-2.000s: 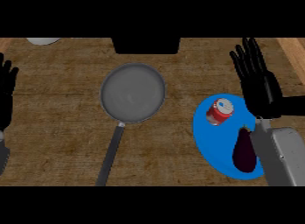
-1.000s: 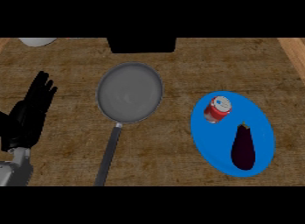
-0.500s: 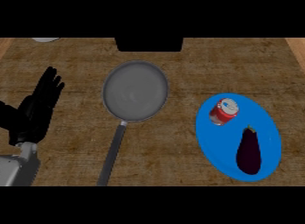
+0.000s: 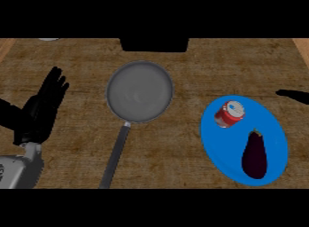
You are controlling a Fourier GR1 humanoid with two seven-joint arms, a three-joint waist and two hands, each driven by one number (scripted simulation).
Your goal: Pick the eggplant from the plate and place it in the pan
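Purple eggplant [image 4: 253, 155] lies on your blue plate [image 4: 212, 146], just inside your right robot hand [image 4: 300, 98], whose finger state you cannot tell at the frame's edge. A red can [image 4: 230, 113] shares the plate. Your left robot hand [image 4: 36, 113] rests open, fingers straight, with the grey pan [image 4: 140, 91] on the tabletop [image 4: 183, 71] beside it.

Eggplant [image 4: 253, 154] and can [image 4: 230, 113] lie on the plate [image 4: 212, 146]; pan [image 4: 140, 91] sits left of it.

Changes for your log: black right hand [image 4: 300, 98] re-enters at right edge beside blue oval plate [image 4: 212, 146]; black left hand [image 4: 36, 113] sits slightly further inward.
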